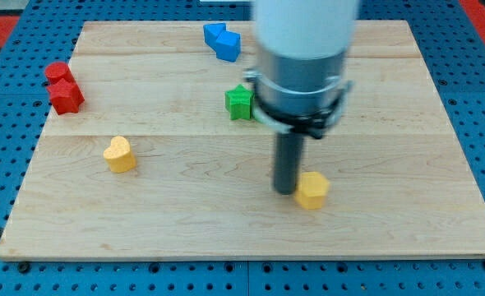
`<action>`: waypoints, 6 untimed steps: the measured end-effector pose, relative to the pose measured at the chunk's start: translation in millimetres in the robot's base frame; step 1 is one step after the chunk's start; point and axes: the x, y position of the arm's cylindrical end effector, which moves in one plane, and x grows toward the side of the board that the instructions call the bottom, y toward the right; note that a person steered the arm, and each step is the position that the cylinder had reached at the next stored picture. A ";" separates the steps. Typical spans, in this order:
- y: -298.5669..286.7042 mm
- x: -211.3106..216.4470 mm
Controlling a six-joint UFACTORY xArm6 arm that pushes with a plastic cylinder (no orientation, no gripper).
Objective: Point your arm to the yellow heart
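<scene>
The yellow heart [120, 154] lies on the wooden board at the view's left, below the middle. My tip [285, 190] is far to its right, touching or almost touching the left side of a second yellow block [312, 190] of unclear shape. The arm's wide grey body hangs over the board's centre and hides what is behind it.
A green star [239, 102] sits just left of the arm body. A blue block [223, 41] lies near the view's top. Two red blocks [63, 87] sit together at the board's left edge [37, 148]. A blue pegboard surrounds the board.
</scene>
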 end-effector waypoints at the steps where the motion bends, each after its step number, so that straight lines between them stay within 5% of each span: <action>1: 24.0 -0.3; 3: 69.2 44.2; 4: 25.4 43.4; 6: -177.4 8.2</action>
